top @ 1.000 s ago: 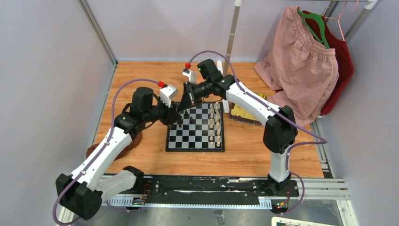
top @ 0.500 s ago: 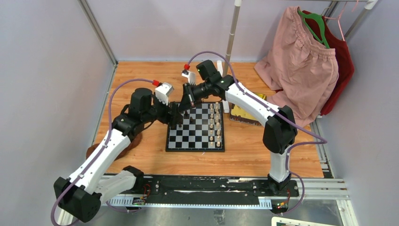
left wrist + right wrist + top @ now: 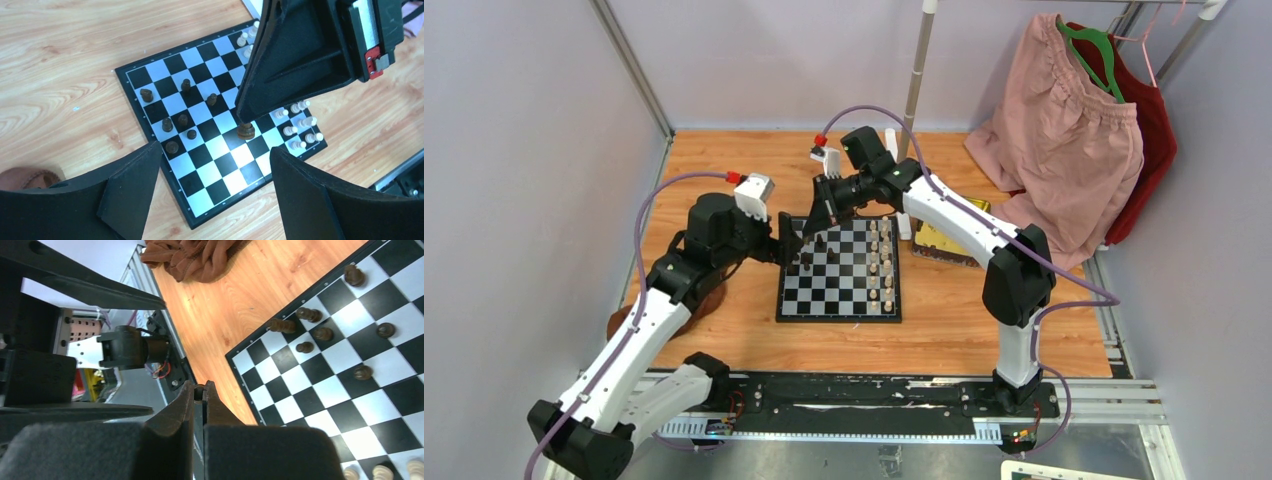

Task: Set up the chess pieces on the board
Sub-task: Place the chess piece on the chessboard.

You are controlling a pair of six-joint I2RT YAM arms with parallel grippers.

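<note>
Pinching a dark piece (image 3: 245,131) by its top, right gripper (image 3: 243,118) is closed, piece held clear of the board (image 3: 192,182); left gripper (image 3: 215,150) hangs open, empty. The pieces (image 3: 186,85) look light, stiff, tippy: grip the narrow head.

A: Arms, what do they look like?
B: Same build. The left arm (image 3: 639,330) and right arm (image 3: 964,225) have white shells, black joint housings and black bases.
A: Cables?
B: One lilac cable (image 3: 649,200) loops along each arm, with a red plug (image 3: 734,177) going into a pale wrist camera (image 3: 756,190).
A: Ends?
B: On the left gripper (image 3: 215,150) — matte black, wedge-shaped fingers (image 3: 127,192).
</note>
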